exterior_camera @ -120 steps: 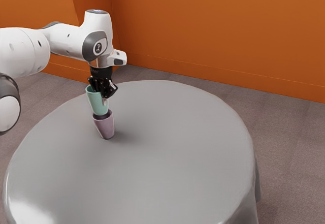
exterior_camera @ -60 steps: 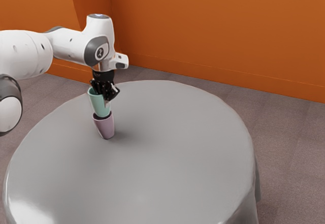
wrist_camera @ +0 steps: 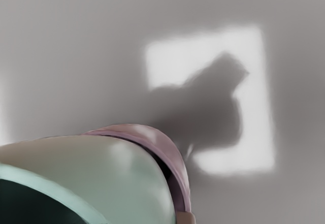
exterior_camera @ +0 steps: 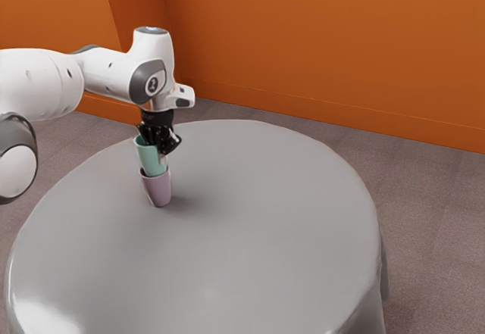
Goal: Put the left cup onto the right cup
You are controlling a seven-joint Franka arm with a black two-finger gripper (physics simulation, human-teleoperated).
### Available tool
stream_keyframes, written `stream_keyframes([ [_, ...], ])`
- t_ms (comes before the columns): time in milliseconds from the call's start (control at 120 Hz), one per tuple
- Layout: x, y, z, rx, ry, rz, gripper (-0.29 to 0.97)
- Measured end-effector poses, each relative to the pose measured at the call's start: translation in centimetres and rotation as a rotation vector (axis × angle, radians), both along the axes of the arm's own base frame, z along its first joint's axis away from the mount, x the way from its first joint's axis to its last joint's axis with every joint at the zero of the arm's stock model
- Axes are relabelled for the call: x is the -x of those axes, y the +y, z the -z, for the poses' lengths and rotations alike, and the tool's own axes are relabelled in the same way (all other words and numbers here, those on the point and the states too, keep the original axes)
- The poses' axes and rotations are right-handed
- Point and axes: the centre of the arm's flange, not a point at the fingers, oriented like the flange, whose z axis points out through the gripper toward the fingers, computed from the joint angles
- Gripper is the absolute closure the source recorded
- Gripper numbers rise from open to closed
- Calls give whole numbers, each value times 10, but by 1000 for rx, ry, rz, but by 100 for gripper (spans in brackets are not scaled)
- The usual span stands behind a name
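A teal cup [exterior_camera: 150, 158] stands nested in the mouth of a pink cup [exterior_camera: 158, 190] on the round grey table [exterior_camera: 250, 228], leaning slightly toward the exterior view's left. My gripper [exterior_camera: 161, 140] comes down from above and is shut on the teal cup's rim on the side toward the exterior view's right. In the wrist view the teal cup [wrist_camera: 101, 176] is large just under my hand, with the pink cup's rim [wrist_camera: 165, 145] curving around it.
An orange wall [exterior_camera: 318, 39] stands behind the table, and grey floor [exterior_camera: 432, 198] surrounds it. The table's surface extends widely toward the exterior view's right and front of the cups.
My hand has come down and shifted a little to the exterior view's right. The teal cup has sunk deeper into the pink cup and stands more upright.
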Motion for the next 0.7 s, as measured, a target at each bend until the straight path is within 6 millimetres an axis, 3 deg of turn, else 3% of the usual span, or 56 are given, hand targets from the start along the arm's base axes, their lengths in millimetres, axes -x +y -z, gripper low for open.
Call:
stream_keyframes([
  [308, 8, 1, 18, 3, 25, -11, 78],
  [517, 8, 1, 20, 12, 20, -11, 35],
  [700, 8, 1, 20, 14, 17, -11, 15],
])
